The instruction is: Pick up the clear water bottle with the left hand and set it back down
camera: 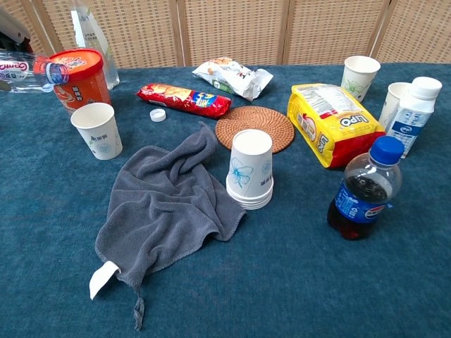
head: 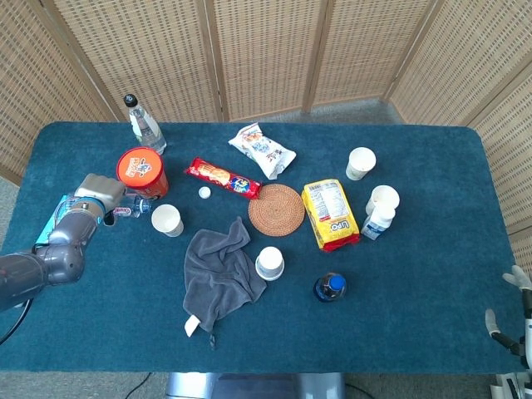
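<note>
The clear water bottle (head: 130, 208) has a red-and-white label and no cap. It is held on its side above the table, its mouth pointing at the orange tub (head: 142, 171). My left hand (head: 94, 196) grips its base end at the table's left side. In the chest view the clear water bottle (camera: 27, 71) shows at the far left edge, its open mouth just in front of the orange tub (camera: 79, 79), with only a dark bit of the left hand (camera: 13, 22) visible. My right hand (head: 509, 319) hangs off the table's near right corner, fingers apart, holding nothing.
A paper cup (head: 167, 220) stands right of the bottle's mouth and a white cap (head: 204, 192) lies beyond it. A tall clear bottle with a black cap (head: 145, 127) stands behind the tub. A grey towel (head: 218, 274), stacked cups (head: 270, 263), snacks and a cola bottle (head: 329, 288) fill the middle.
</note>
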### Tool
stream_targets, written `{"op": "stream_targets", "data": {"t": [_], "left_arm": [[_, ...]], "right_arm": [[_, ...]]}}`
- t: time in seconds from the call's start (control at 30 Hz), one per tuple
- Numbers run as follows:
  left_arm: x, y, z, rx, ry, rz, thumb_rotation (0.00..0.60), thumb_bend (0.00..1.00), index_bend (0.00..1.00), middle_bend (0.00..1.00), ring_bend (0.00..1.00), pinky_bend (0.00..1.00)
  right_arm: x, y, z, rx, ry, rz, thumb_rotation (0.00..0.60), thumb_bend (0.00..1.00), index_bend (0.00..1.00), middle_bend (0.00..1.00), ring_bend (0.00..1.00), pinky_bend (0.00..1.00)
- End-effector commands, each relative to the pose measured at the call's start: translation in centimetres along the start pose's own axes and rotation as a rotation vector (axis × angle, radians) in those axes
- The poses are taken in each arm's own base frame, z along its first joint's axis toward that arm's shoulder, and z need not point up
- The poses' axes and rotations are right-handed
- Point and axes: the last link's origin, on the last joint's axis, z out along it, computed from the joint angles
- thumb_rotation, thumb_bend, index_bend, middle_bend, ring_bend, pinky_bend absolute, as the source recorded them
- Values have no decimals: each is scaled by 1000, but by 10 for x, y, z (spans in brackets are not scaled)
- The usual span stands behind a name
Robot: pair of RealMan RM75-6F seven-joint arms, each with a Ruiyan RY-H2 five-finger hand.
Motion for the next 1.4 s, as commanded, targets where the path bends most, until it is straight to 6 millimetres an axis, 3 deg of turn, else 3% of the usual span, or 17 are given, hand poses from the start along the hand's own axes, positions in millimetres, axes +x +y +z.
{"op": "stream_targets", "data": {"t": [0.03,1.4], "left_arm": [[1,2,0,-3,-6,10,600,523,369,336,360,458],[9,13,0,17,-66,83,600,530,425,357,368,457]], "right_arm": [[0,0,0,-2,0,1,600,447,0,241,5,233],[1,3,1,-12,1,4,600,447,0,241,5,232]]}}
